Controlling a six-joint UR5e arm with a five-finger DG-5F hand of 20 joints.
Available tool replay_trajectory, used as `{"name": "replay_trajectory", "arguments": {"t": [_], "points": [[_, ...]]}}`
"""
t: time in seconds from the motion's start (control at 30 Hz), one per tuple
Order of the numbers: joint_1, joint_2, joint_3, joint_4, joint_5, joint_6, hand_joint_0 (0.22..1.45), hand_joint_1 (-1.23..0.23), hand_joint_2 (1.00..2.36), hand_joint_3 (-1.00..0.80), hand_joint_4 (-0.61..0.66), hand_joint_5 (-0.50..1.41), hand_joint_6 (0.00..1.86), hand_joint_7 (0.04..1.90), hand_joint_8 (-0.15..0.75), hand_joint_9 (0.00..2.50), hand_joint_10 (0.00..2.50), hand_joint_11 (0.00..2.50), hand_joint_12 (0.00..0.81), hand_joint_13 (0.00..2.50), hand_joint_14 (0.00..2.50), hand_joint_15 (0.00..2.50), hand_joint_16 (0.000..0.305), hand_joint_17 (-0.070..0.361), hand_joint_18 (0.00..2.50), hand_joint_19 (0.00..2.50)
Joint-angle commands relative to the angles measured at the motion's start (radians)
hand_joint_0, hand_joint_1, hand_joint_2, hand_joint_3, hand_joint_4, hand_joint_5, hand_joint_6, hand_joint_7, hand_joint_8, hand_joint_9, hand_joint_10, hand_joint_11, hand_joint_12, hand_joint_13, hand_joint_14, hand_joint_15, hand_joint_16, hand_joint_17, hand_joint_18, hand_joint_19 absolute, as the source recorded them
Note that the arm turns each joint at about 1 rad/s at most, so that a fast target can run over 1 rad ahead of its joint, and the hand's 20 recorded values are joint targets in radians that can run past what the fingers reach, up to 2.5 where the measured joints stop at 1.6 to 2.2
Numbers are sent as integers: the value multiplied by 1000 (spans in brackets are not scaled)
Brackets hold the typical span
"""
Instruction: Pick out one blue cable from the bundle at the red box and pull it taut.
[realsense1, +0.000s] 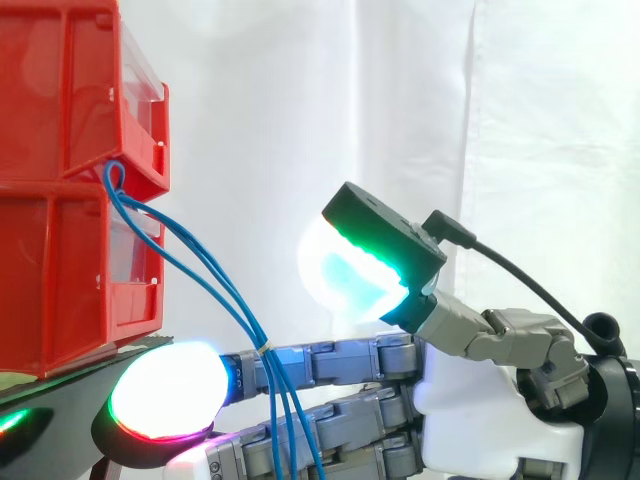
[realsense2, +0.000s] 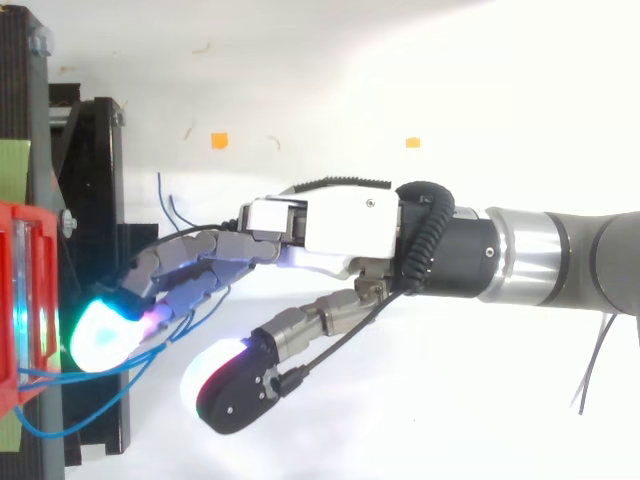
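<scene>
Several thin blue cables (realsense1: 190, 265) hang from the front lip of the upper red bin (realsense1: 60, 100) and slope down to the right, gathered by a small pale tie (realsense1: 268, 347). In the top view the cables (realsense2: 70, 375) run from the bin (realsense2: 20, 260) toward the fingers. My hand (realsense1: 480, 400) reaches in from the right with straight fingers; its glowing fingertips (realsense1: 170, 390) sit just below the lower bin. The cables cross the fingers near the tie, then drop past them. I cannot tell whether one runs between the fingers. The thumb (realsense1: 345, 270) stands apart, clear of the cables.
Two red bins are stacked on a black stand (realsense2: 95, 200) at the left. Loose blue cable ends (realsense2: 170, 205) poke out beyond the fingers. Two small orange marks (realsense2: 219, 140) lie on the white surface behind the hand (realsense2: 330, 225).
</scene>
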Motion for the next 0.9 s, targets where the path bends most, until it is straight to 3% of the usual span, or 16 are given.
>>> {"name": "replay_trajectory", "arguments": {"t": [0.0, 0.3, 0.87], "points": [[0, 0, 0, 7, -11, 0, 555, -603, 1001, -482, 254, -175, 502, 789, 297, 582, 2, 28, 334, 453, 3, 74, 43, 96, 259, 185], [-2, -2, 0, 31, -51, -3, 580, -612, 1004, -449, 269, -156, 503, 858, 299, 638, 2, 82, 338, 512, 4, 113, 43, 96, 329, 236], [0, -2, 0, 37, -51, -3, 620, -615, 1010, -382, 260, -133, 503, 968, 302, 695, 4, 133, 339, 577, 5, 151, 43, 97, 401, 279]]}}
